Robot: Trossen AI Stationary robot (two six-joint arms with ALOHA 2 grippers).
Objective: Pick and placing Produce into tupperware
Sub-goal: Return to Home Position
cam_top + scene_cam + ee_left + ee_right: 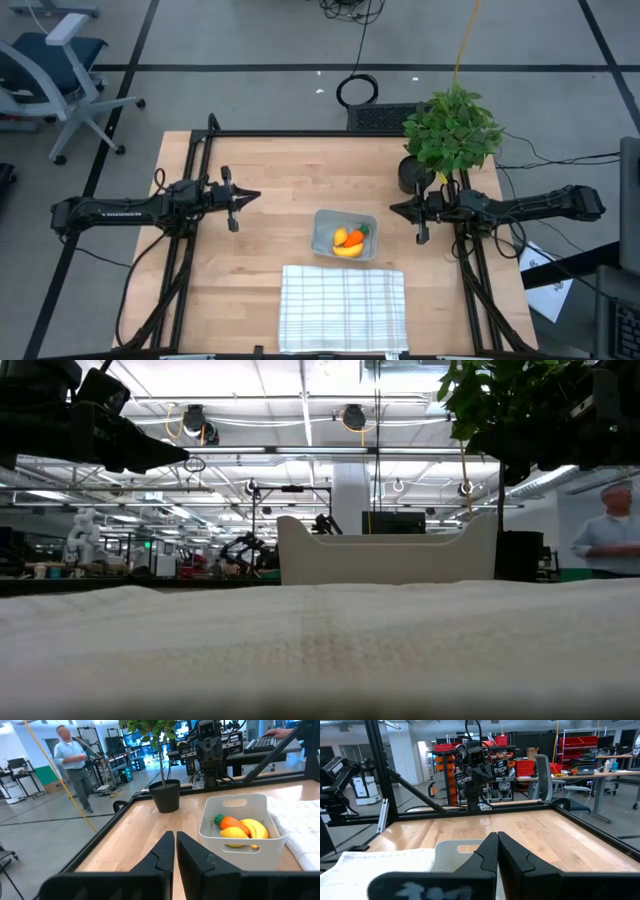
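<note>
Hovering above the bench (pixel 250 270) on either side of the tupperware (pixel 321 228), the two dark arms reach level toward each other from opposite edges, neither touching anything. The left end effector (pixel 254 196) sits well apart from the container, its two fingers pressed together with only a hairline seam between them and nothing in their grip. The right end effector (pixel 394 209) points in from the other side, near the container's right wall but clear of it, its fingers likewise closed on empty air. All three pieces of produce lie inside the tupperware, which stands near the middle of the bench. The orange carrot (pixel 356 236) lies with its green top toward the right wall, the small rounded yellow fruit (pixel 340 237) is just beside it, and the curved banana (pixel 348 250) runs along the side nearest the cloth, the three touching one another. A white checked cloth (pixel 343 308) is spread flat just in front of the container, reaching the bench's near edge. A leafy potted plant (pixel 452 132) stands at the far right corner, behind the right arm. Beyond the bench, a person (pixel 74 762) in a light shirt is on the workshop floor, caught by the left wrist camera.
</note>
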